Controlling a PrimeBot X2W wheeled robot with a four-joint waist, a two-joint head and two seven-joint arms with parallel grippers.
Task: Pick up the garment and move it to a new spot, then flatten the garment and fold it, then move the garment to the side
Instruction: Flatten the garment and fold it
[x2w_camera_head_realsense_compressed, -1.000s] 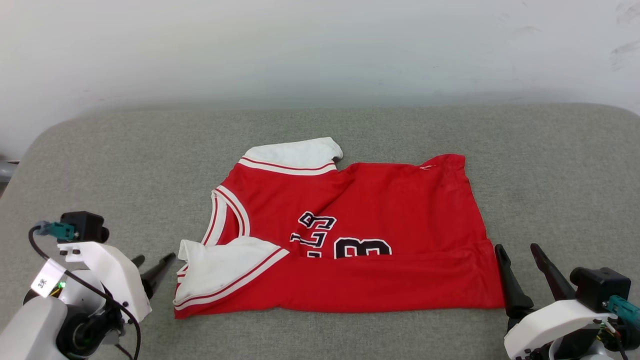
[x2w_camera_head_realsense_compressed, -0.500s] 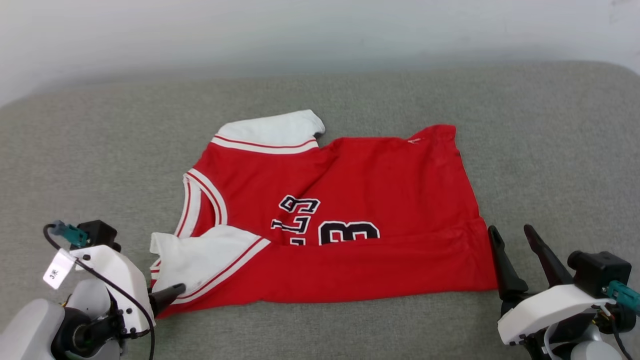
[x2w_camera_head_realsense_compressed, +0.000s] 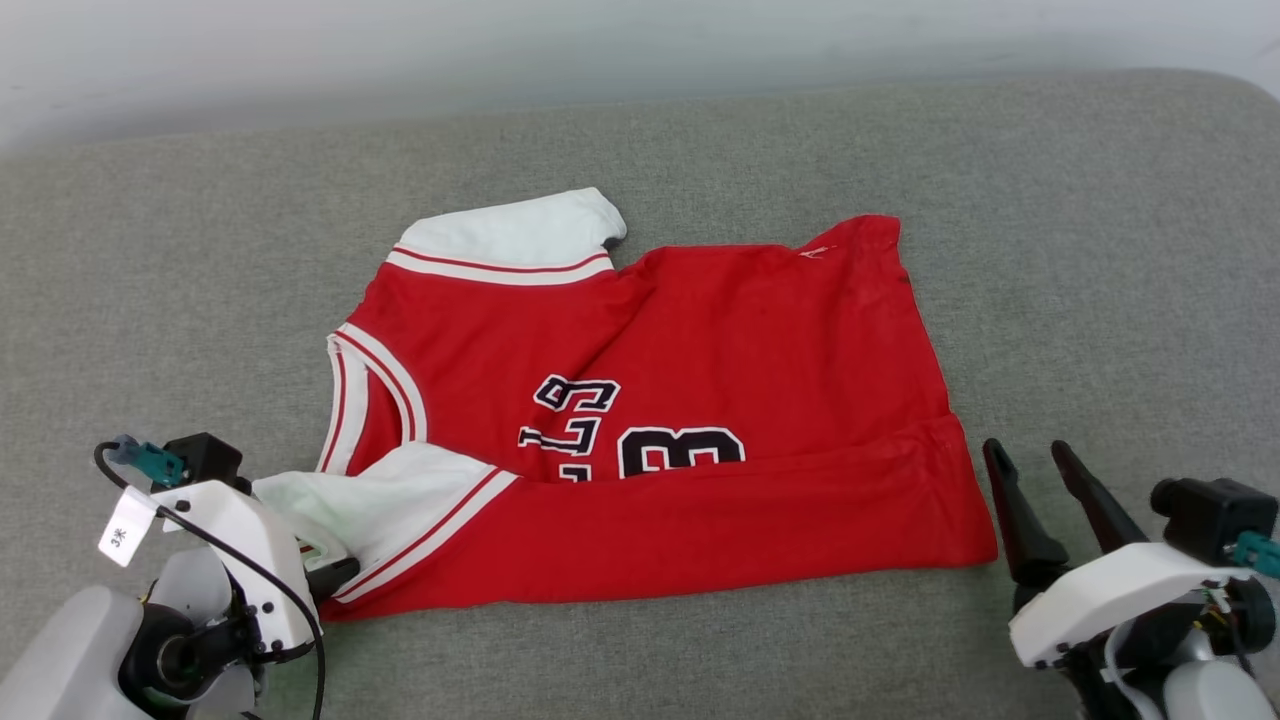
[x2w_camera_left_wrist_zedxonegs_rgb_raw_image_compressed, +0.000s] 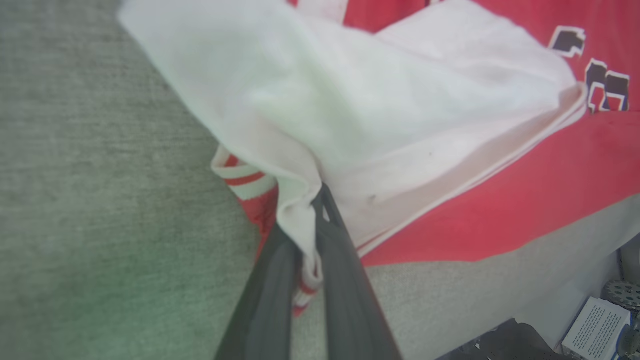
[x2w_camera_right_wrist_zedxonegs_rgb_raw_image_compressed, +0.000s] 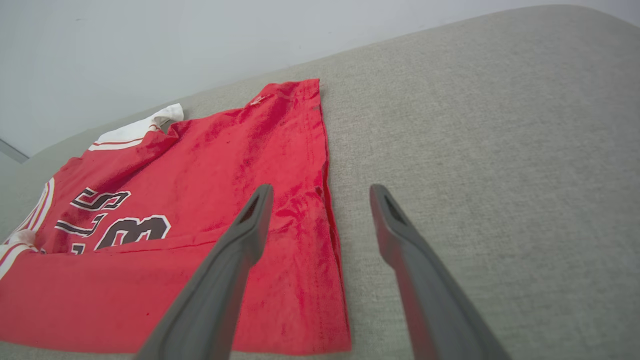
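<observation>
Left end effector (x2w_camera_left_wrist_zedxonegs_rgb_raw_image_compressed: 317, 200): a second ago clear of the garment (x2w_camera_head_realsense_compressed: 700, 380), now clamped on the hem of the near white sleeve (x2w_camera_left_wrist_zedxonegs_rgb_raw_image_compressed: 380, 110); grasp for the pick-up looks made. Right end effector (x2w_camera_head_realsense_compressed: 1024, 447): fingers apart, just beside the red bottom corner, holding nothing. Garment: lies half-folded on the grey cushion (x2w_camera_head_realsense_compressed: 1100, 250). Left wrist view shows cloth pinched between the fingers; head view leaves that pinch unclear

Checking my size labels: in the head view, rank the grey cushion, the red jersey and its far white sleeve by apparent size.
1. Grey cushion
2. Red jersey
3. Far white sleeve
None look alike.
</observation>
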